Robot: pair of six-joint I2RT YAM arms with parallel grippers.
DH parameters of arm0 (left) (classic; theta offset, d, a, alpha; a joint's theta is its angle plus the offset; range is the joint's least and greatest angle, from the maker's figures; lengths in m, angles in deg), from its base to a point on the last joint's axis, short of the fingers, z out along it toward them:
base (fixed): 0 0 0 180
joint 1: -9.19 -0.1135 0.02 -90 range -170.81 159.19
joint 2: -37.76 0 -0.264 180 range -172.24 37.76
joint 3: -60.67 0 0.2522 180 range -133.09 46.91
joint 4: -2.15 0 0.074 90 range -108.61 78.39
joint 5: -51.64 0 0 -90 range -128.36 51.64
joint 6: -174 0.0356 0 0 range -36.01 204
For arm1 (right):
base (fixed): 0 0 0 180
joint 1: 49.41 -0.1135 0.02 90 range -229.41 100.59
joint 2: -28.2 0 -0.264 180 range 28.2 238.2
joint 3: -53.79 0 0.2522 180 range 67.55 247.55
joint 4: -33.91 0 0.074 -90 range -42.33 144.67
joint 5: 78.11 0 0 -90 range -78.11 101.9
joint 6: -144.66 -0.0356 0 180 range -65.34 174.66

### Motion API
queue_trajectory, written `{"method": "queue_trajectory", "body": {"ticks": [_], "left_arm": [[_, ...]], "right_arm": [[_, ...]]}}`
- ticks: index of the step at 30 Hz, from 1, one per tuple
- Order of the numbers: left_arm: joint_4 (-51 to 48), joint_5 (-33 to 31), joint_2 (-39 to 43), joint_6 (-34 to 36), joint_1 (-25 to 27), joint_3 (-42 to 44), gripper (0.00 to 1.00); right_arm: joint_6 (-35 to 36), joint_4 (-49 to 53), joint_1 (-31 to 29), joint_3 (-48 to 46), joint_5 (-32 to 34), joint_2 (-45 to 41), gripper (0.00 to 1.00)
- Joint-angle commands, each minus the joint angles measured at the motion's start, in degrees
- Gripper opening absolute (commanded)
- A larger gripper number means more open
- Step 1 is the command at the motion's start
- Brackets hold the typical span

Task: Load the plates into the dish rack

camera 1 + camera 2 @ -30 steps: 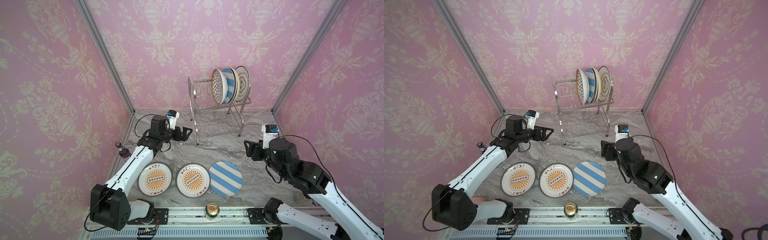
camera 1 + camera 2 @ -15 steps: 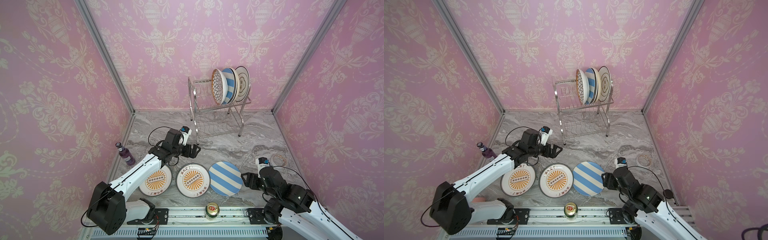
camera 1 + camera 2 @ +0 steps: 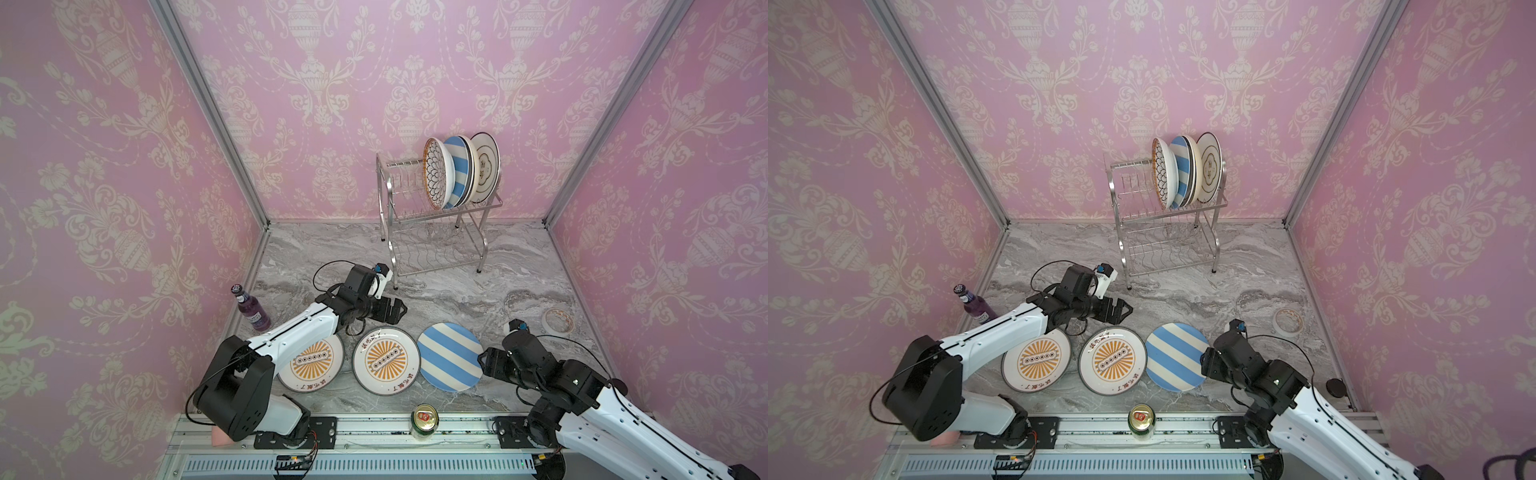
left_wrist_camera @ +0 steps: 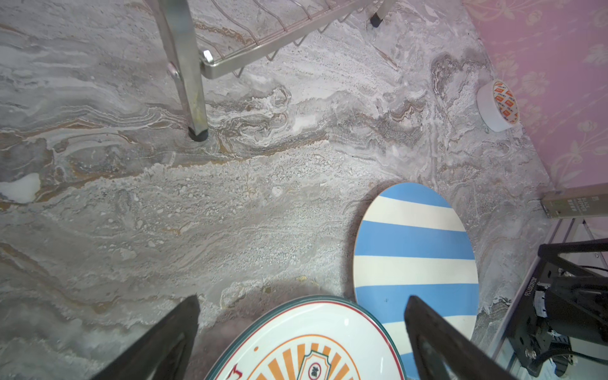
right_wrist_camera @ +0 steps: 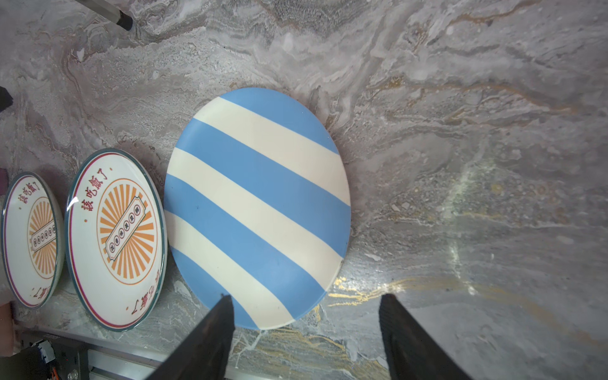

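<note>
Three plates lie flat in a row near the table's front: a sunburst plate (image 3: pixel 313 363), a second sunburst plate (image 3: pixel 384 360) (image 4: pixel 306 342) and a blue-and-white striped plate (image 3: pixel 449 357) (image 5: pixel 260 204). The dish rack (image 3: pixel 432 245) (image 3: pixel 1163 249) stands at the back, with several plates upright at the right end of its top shelf. My left gripper (image 3: pixel 397 309) (image 4: pixel 302 297) is open and empty, over the far rim of the middle sunburst plate. My right gripper (image 3: pixel 484 361) (image 5: pixel 306 296) is open and empty at the striped plate's right edge, one finger over the rim.
A purple bottle (image 3: pixel 251 309) stands by the left wall. A drink can (image 3: pixel 424 420) sits on the front rail. A roll of tape (image 3: pixel 557 321) (image 4: pixel 496 105) lies near the right wall. A rack leg (image 4: pixel 195 128) stands just beyond my left gripper. Pink walls close in on three sides.
Both arms came forward and down. The left gripper went from beside the rack to the middle sunburst plate. The right gripper dropped to the striped plate's right edge. No plate moved.
</note>
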Motion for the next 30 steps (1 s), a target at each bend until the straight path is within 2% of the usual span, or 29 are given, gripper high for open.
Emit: {"method": "queue_trajectory", "body": {"ticks": [1,6,9,15,18,24,30], "left_arm": [[1.8,-0.68,0.05,-2.07,0.52,1.42,0.99],[1.81,-3.32,0.4,-1.35,0.52,1.59,0.99],[2.04,-2.45,-0.54,-1.35,0.52,1.27,0.99],[-1.89,0.45,-3.37,0.69,0.7,-1.82,0.99],[-0.56,1.22,-3.64,0.03,1.02,-0.51,0.99],[1.38,-0.61,-3.79,-0.96,2.06,1.98,0.99],[2.08,0.21,-6.85,-0.47,3.0,1.54,0.99]], "right_arm": [[-2.17,0.61,0.78,0.75,-2.3,0.36,0.74],[-3.08,-0.71,1.67,-0.72,-5.83,-1.22,0.74],[-3.0,-2.05,2.42,-0.97,-7.95,-1.05,0.74],[-1.02,-4.9,3.93,-0.68,-11.04,4.5,0.76],[0.4,-5.52,6.12,-1.6,-11.56,5.46,0.76],[1.95,-7.54,11.34,-4.65,-14.8,5.14,0.75],[1.01,-11.8,12.49,-8.05,-15.57,5.89,0.75]]}}
